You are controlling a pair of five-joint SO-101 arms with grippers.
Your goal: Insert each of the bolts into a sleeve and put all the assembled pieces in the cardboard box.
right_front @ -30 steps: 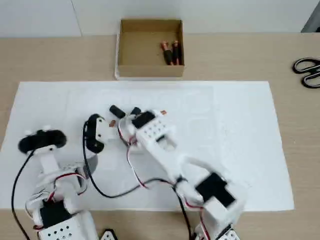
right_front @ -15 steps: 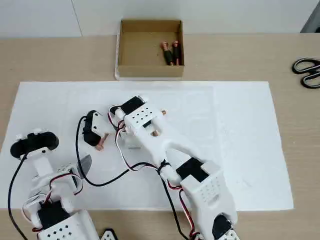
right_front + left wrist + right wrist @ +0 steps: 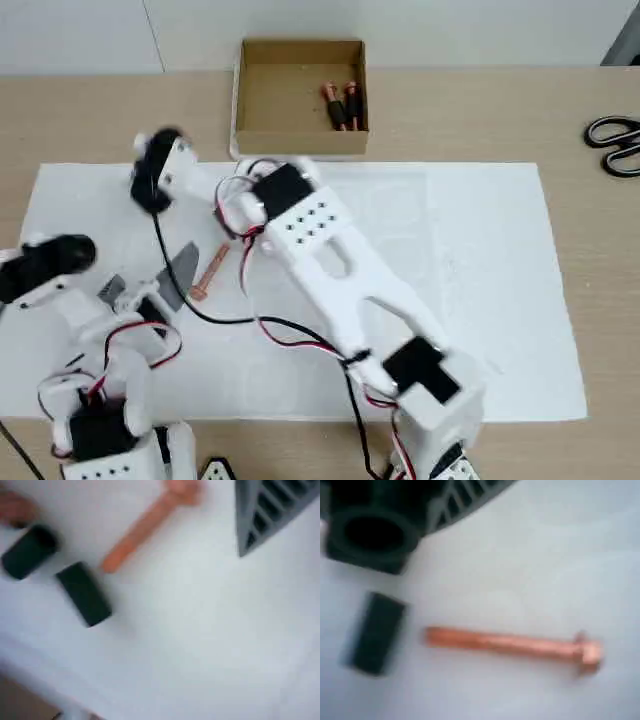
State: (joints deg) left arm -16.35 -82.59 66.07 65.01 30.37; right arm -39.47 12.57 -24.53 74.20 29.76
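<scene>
A bare copper bolt (image 3: 210, 270) (image 3: 150, 522) (image 3: 510, 645) lies on the white paper sheet (image 3: 470, 280). Two black sleeves (image 3: 27, 552) (image 3: 82, 592) lie on their sides past its tip, and one of them (image 3: 375, 632) sits just off the tip. A second copper piece (image 3: 15, 507) is cut off by the view's edge. My left gripper (image 3: 145, 285) is open beside the bolt's head, holding nothing. My right arm (image 3: 320, 250) stretches across the sheet and hides the sleeves from above. My right gripper (image 3: 420, 510) hangs over the bolt and sleeve. The cardboard box (image 3: 280, 100) holds two assembled pieces (image 3: 342, 105).
Scissors (image 3: 615, 145) lie on the wooden table at the far right. A black cable (image 3: 230, 320) trails over the paper between the arms. The right half of the sheet is bare.
My right arm has stretched up and left across the sheet, its black end now near the paper's top edge. My left gripper has come forward beside the bolt.
</scene>
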